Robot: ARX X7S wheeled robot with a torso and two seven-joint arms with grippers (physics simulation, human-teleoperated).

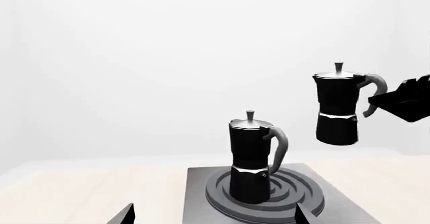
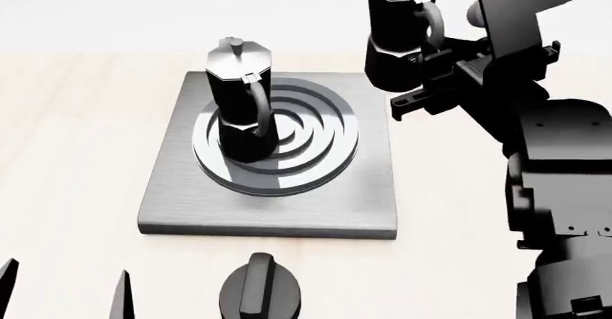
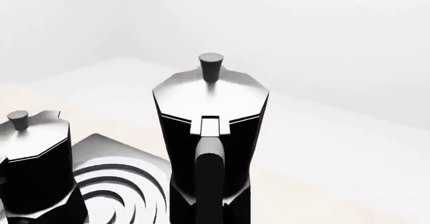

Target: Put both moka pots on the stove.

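One moka pot [image 2: 239, 97] stands upright on the left part of the stove's [image 2: 373, 190] ring burner, its handle toward me. The other moka pot [image 2: 397, 36] hangs upright in the air beyond the stove's far right corner, with my right gripper [image 2: 435, 55] shut on its handle. In the right wrist view this held pot [image 3: 209, 133] fills the middle, and the standing pot [image 3: 33, 158] and stove [image 3: 100, 148] lie beside it. My left gripper [image 2: 65, 290] is open and empty, low at the near left. Its wrist view shows the standing pot [image 1: 250, 158] on the burner and the held pot [image 1: 336, 108] aloft.
A squat black round knob [image 2: 261, 294] with a ridge sits on the light wooden table [image 2: 67, 154] just in front of the stove's near edge. My right arm [image 2: 560, 190] rises along the right side of the head view.
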